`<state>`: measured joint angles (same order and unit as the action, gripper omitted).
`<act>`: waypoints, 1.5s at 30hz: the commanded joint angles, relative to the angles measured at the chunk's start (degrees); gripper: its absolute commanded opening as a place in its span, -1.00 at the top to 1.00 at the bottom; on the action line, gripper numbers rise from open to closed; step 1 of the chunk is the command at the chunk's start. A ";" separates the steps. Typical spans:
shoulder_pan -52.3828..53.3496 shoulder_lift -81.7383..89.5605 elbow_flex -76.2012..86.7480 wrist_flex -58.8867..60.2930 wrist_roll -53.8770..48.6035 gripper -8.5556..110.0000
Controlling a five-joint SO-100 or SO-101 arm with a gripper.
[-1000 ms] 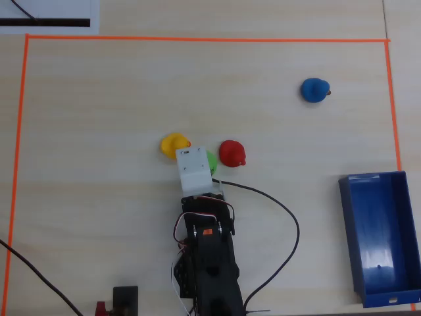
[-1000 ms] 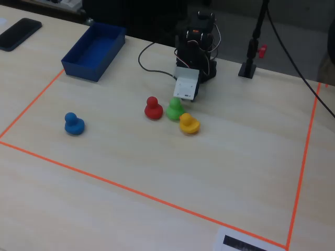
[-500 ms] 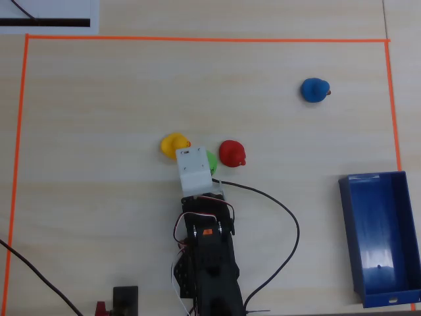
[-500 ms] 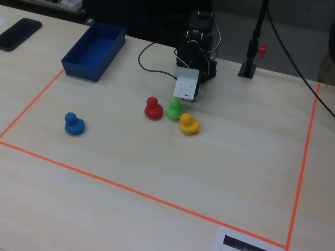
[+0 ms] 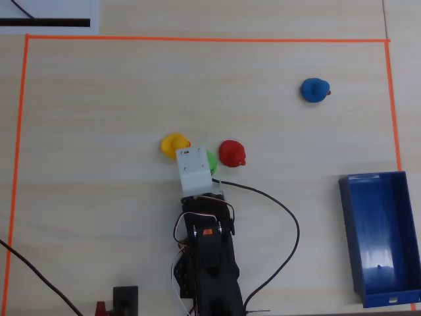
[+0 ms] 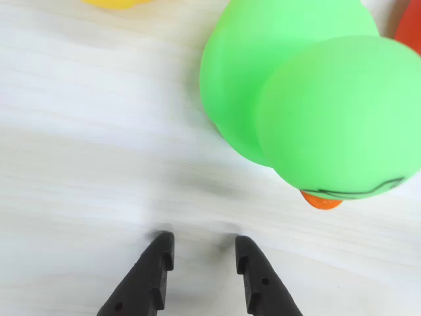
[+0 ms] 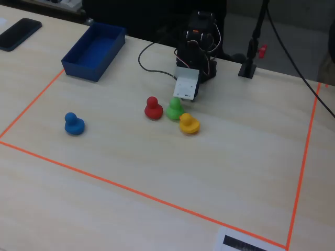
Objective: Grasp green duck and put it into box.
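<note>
yellow duck (image 5: 173, 143): in the overhead view it is sitting leftmost of the cluster, just beside the green duck; only a sliver of it is showing at the top edge of the wrist view

fingers (image 6: 163, 253): the two black tips are standing a little apart near the bottom of the wrist view, gripping nothing, with bare counter (image 6: 79, 131) between them; the gripper (image 6: 200, 253) is pointing at a spot left of the duck, so it is needing to shift right in that view before any closing

green duck (image 6: 263, 85): it is resting on the counter just ahead of the fingers, to the upper right in the wrist view, orange beak facing the camera; in the overhead view it is mostly hiding under the white wrist housing

handling: judging by its smooth rounded skin, the duck is probably light, hollow and squeezable, and likely to be slipping out of a pinch on the domed head; the wider body below is looking like the safer place to clamp

red duck (image 5: 231, 153): it is sitting just right of the green one in the overhead view, leaving only tight gaps for the fingers on either side

open room: counter is lying bare between the cluster and the bin

box (image 5: 348, 217): it is standing well apart at the lower right of the overhead view, open-topped, apparently empty, hard by the orange tape border (image 5: 395, 105)
</note>
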<state>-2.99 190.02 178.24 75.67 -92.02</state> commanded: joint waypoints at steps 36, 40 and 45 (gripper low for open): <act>8.79 -44.47 -31.55 -20.21 -6.68 0.40; 10.02 -47.46 -31.55 -22.24 -6.94 0.40; 10.72 -48.78 -30.32 -23.82 -7.03 0.41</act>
<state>6.94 141.24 147.48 54.05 -98.61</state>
